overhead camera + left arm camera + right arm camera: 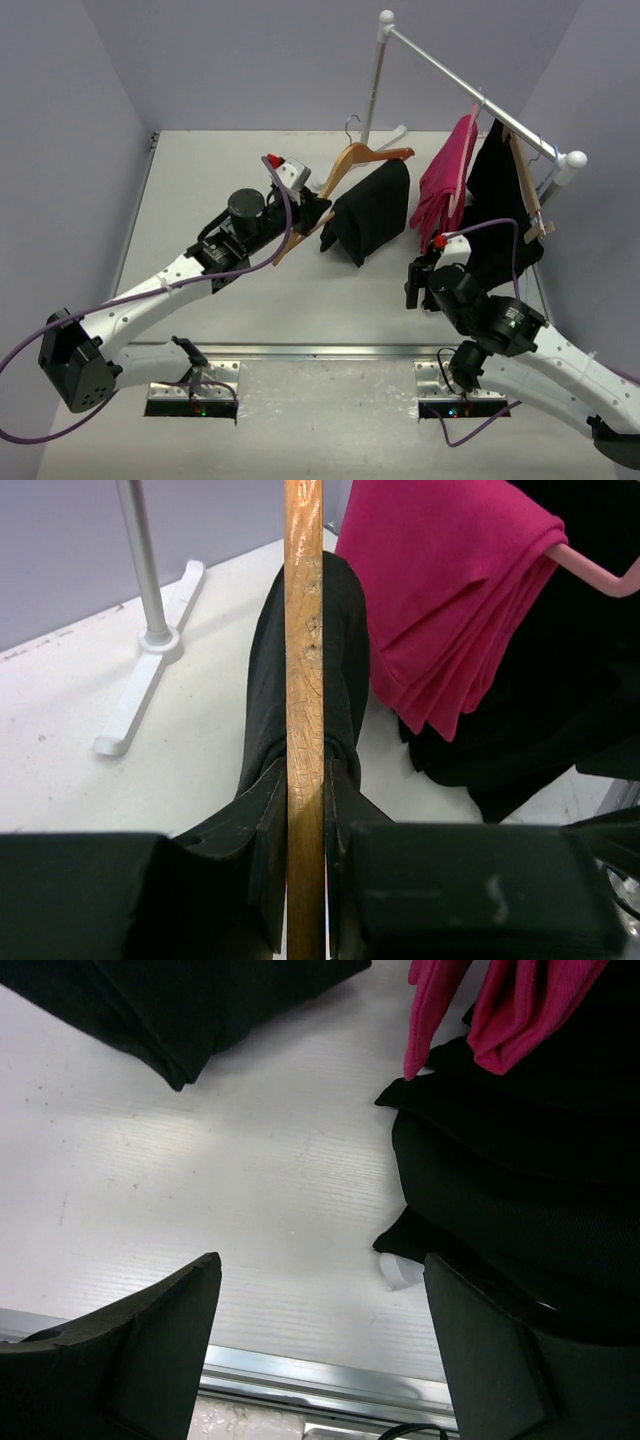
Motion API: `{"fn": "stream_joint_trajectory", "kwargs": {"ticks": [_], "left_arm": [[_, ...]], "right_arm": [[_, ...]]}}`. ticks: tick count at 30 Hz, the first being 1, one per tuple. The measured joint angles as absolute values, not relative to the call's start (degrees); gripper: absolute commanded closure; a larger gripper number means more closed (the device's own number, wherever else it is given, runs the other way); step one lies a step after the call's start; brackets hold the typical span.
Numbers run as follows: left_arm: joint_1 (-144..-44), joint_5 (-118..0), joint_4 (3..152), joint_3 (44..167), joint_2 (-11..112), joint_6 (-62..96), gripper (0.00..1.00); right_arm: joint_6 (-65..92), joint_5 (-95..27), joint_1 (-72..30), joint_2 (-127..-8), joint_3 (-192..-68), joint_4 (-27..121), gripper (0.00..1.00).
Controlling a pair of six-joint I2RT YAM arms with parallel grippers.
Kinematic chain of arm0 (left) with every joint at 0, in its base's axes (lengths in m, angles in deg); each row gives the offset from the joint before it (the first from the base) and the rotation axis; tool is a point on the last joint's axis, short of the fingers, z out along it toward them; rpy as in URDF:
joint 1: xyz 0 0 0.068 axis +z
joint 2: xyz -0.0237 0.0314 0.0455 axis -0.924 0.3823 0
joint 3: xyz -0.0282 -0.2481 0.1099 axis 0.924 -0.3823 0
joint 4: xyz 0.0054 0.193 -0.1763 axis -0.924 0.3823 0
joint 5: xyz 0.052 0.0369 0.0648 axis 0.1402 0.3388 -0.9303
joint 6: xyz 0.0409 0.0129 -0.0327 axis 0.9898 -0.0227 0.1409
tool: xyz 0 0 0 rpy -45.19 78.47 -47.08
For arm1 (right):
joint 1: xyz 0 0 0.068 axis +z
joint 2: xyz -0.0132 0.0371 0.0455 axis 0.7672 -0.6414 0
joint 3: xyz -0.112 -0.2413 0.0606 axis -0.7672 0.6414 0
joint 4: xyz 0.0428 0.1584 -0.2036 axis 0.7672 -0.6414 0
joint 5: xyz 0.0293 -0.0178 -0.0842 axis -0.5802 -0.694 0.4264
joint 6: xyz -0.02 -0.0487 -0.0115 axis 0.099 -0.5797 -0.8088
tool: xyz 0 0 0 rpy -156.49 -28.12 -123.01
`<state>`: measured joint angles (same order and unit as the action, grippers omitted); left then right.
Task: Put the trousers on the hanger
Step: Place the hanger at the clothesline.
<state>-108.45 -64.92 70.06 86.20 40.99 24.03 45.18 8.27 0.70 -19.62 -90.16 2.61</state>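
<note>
The black trousers (370, 210) hang folded over the lower bar of the tan wooden hanger (352, 160), which is held up above the table at the middle back. My left gripper (308, 212) is shut on the hanger's bar (304, 680), just left of the trousers (268, 700). The silver hook (351, 124) points to the back. My right gripper (416, 284) is open and empty above the table, right of the trousers (190, 1010) and in front of the hanging garments.
A clothes rail (470, 90) stands at the back right, its foot (140, 690) on the table. On it hang a magenta-pink garment (447, 180) on a pink hanger (600, 575) and another black garment (505, 200). A metal strip (320, 351) runs along the table's near edge.
</note>
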Motion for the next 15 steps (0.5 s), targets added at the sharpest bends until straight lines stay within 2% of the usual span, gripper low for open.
{"fn": "stream_joint_trajectory", "kwargs": {"ticks": [15], "left_arm": [[-108.4, -63.7, 66.5, 99.8, 54.1, 28.7, 1.0]], "right_arm": [[44.7, 9.6, 0.7, -17.1, -90.3, -0.5, 0.18]]}}
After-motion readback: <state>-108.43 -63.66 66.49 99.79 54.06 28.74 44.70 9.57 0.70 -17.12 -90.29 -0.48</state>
